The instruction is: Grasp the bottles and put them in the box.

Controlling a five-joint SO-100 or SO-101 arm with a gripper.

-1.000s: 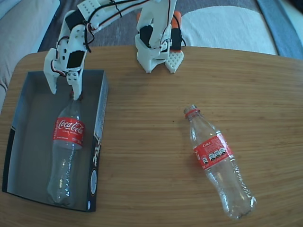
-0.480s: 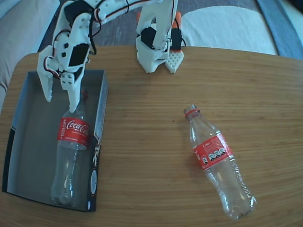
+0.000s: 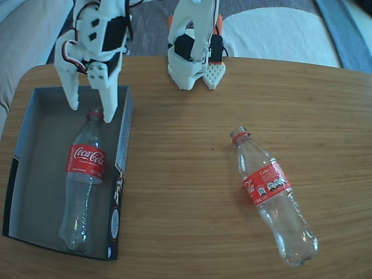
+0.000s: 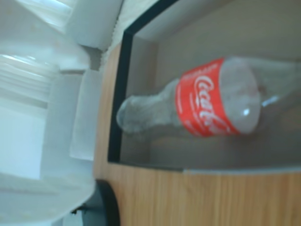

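Well, starting at the far left of the fixed view, a pale grey cushioned surface [image 3: 23, 35] (a sofa or a mattress, hard to say which) runs along behind the desk [image 3: 186, 116], whose light wood-grain top has a rounded corner there. On that left part of the desk sits the box [image 3: 35, 116], grey inside and black on its outer sides with white markings. One bottle [image 3: 84, 180] lies lengthwise in it along the right-hand wall, red neck ring toward the back, red Coca-Cola label about midway, base toward the near end. Just above the neck hangs the white end effector [image 3: 92, 115], its two fingers spread apart with one tip on each side of the neck and nothing between them. The wrist view shows the same bottle [image 4: 202, 106] lying in the grey box [image 4: 141, 47], and the arm's blurred white parts fill that picture's left side.

Moving right, the arm's white base [image 3: 195, 64] stands at the desk's back edge, with orange showing behind it. Further right, well apart from the box, the second bottle [image 3: 273, 195] lies slantwise on the bare wood, neck toward the upper left, base toward the lower right corner. Behind the desk there is a whitish rounded rug or cushion [image 3: 279, 32] on a dark floor, with a blue-grey strip [image 3: 343, 29] at the far right.
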